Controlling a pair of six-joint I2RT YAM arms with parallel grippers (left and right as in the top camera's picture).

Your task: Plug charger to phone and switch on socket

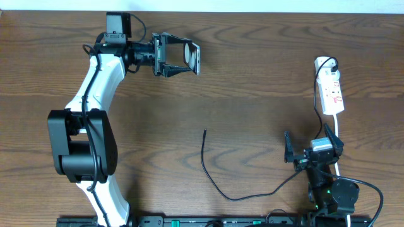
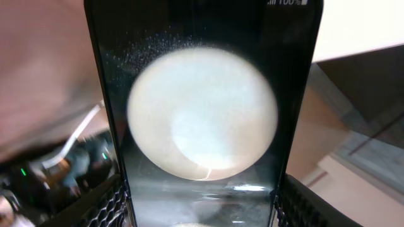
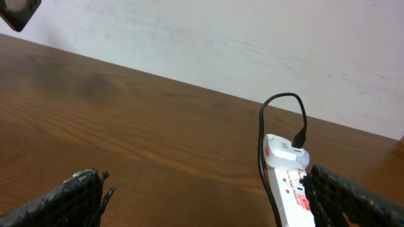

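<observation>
The left gripper (image 1: 180, 57) is pinching the phone (image 1: 193, 57) (smooth and shiny) by its edges, so it could be slipping out. The right gripper (image 1: 312, 149) is sitting wide open.

The phone (image 2: 202, 120) shows "100%" at its screen's top edge; red print on the socket (image 3: 288, 180) is unreadable.

A robotics lab, seemingly: robot arm (image 1: 95, 82) at a wooden table (image 1: 252, 82) (bare white wall (image 3: 221, 38) behind).
</observation>
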